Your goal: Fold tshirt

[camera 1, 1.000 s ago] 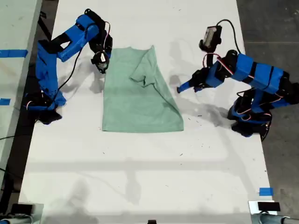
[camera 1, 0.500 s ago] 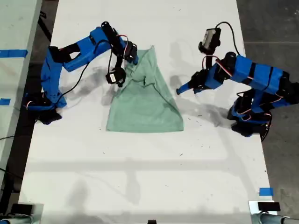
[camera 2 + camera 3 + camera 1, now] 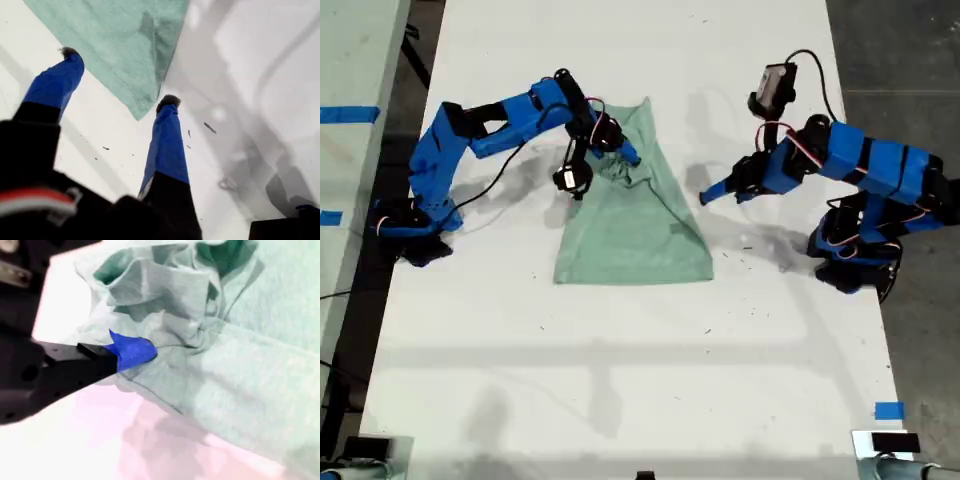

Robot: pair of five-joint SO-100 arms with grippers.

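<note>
The pale mint-green tshirt [image 3: 630, 225] lies on the white table [image 3: 620, 380], narrowed toward its far end, where the cloth is bunched. My second gripper [image 3: 620, 155] is over that bunch on the arm at the exterior view's left. In the second wrist view, one blue fingertip [image 3: 132, 352] presses into gathered folds of the tshirt [image 3: 240, 370], and the other finger is hidden. My first gripper [image 3: 705, 192], on the arm at the exterior view's right, hovers just off the shirt's edge. In the first wrist view my first gripper [image 3: 120, 77] is open, with a corner of the tshirt [image 3: 115, 40] just beyond its tips.
A second pale table [image 3: 350, 150] with blue tape strips stands at the exterior view's left. A blue tape mark [image 3: 888, 410] sits near the white table's front corner at the exterior view's right. Dark floor [image 3: 900, 60] lies beyond the table at that side.
My second gripper has moved toward the exterior view's right, dragging the shirt's edge over the cloth and bunching it. The first arm has barely moved.
</note>
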